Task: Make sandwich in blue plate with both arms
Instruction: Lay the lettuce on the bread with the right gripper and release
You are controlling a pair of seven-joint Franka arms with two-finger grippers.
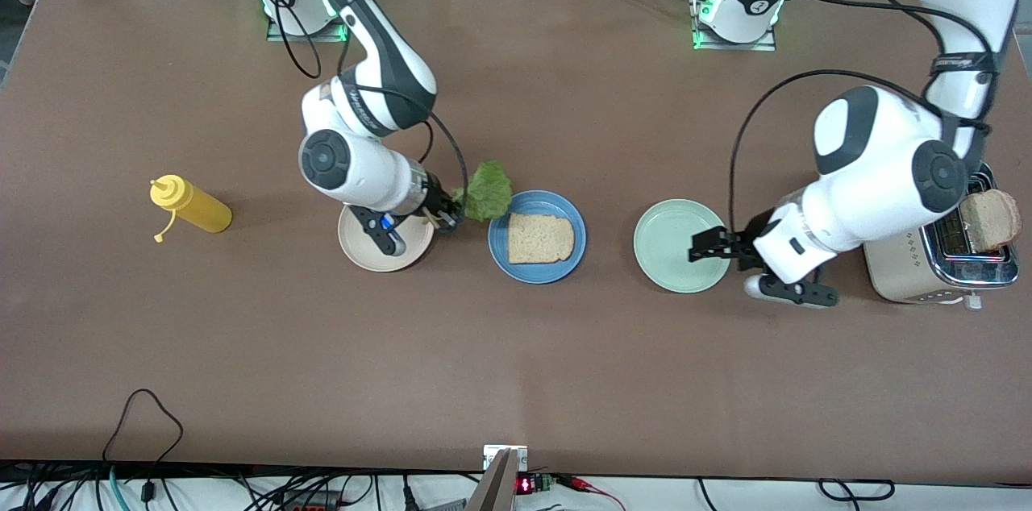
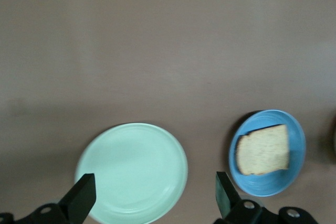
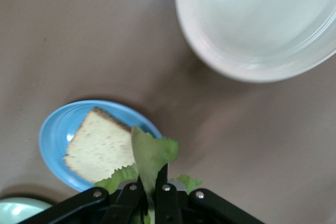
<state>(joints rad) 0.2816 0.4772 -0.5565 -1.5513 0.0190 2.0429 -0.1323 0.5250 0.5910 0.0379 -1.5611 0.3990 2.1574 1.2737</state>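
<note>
blue plate [image 1: 500,249] holds one bread slice [image 1: 540,238]; right pincer [image 1: 448,214] grips lettuce [image 1: 488,191], left pincer [image 1: 700,248] wide.

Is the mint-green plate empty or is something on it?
Empty. The mint-green plate shows bare in the left wrist view; the open left gripper hangs over it, holding nothing.

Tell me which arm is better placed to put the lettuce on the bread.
The right. Its end effector is shut on the lettuce leaf, up beside the blue plate holding the bread slice. The left end effector is open over the mint-green plate.
</note>
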